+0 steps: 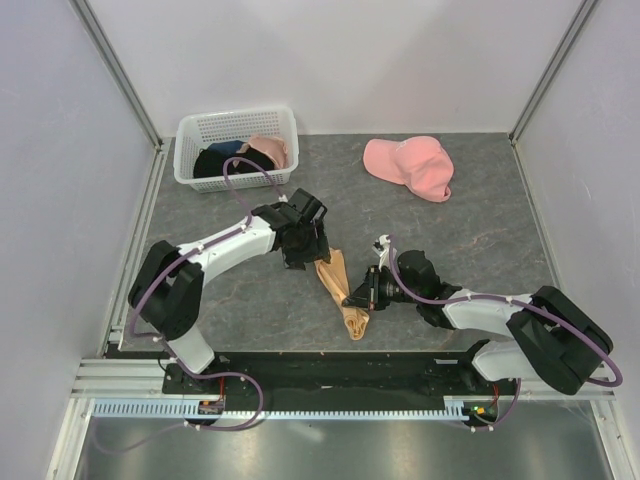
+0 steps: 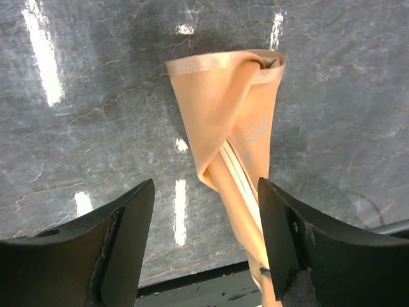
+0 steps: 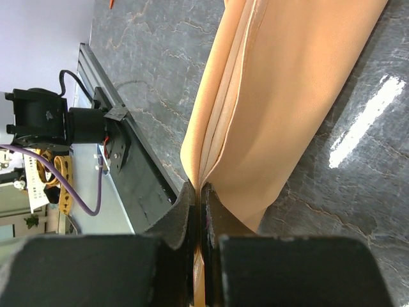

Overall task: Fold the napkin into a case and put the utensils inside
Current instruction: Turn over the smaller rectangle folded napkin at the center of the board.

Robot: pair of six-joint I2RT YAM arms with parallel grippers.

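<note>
Your right gripper (image 3: 199, 190) pinching the napkin (image 2: 223, 109) edge, centre frame, left gripper (image 2: 206, 192) fingers spread apart, faint mark (image 2: 252, 131) on cloth unreadable.

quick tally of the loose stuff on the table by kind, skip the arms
napkin: 1
pink cap: 1
white basket: 1
total: 3, leaving out the clothes heaped in the basket, which lie too bunched to count

Left gripper (image 2: 204, 187) hangs spread wide, right gripper (image 3: 199, 192) pinched tight.
</note>
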